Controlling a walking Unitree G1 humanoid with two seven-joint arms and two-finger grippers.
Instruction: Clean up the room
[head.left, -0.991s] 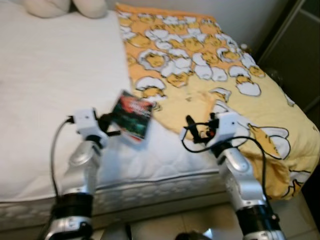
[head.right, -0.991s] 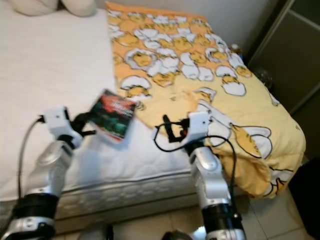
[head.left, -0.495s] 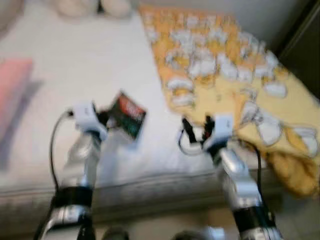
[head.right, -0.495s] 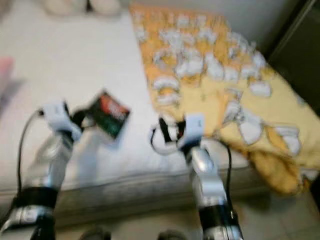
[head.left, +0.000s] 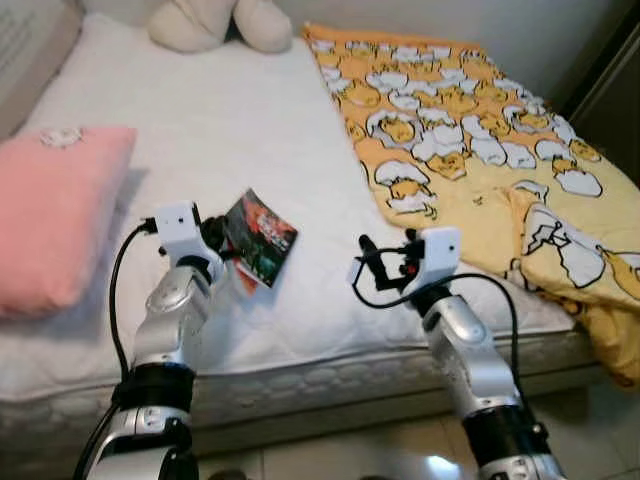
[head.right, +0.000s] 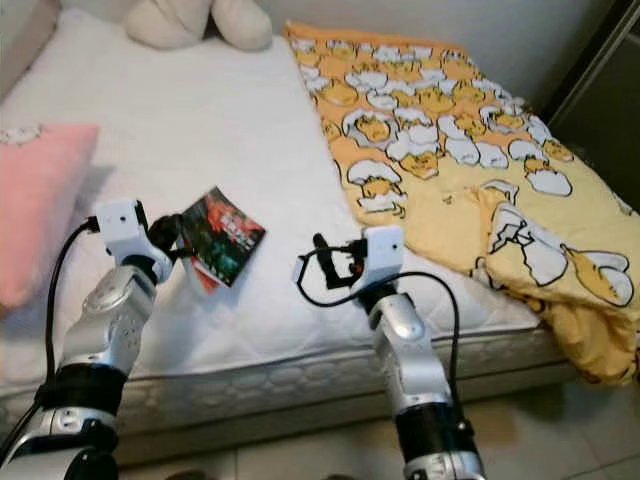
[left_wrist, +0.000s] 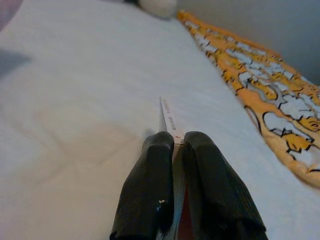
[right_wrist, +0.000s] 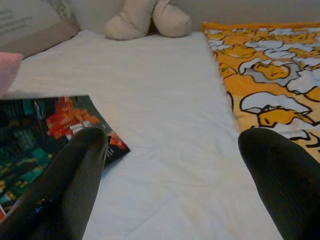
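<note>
— What fills the frame?
— A bed (head.left: 250, 120) with a white quilted mattress runs from lower left to top centre. A rumpled yellow blanket (head.left: 480, 150) printed with cartoon egg figures covers its right half and spills over the lower right corner.

— And the softer shapes?
— A plump pink pillow (head.left: 55, 210) at the left edge, and a cream plush toy (head.left: 215, 20) at the top centre.

— Where is the thing being tidied?
— A thin glossy book (head.left: 260, 238), dark cover with red and green print, sits left of centre above the mattress, its edge clamped between the two black fingers of the left end effector (head.left: 222, 240).

— The other arm?
— The right end effector (head.left: 365, 262) hangs at centre over the mattress edge, its ribbed fingers (right_wrist: 75, 170) spread wide apart.
</note>
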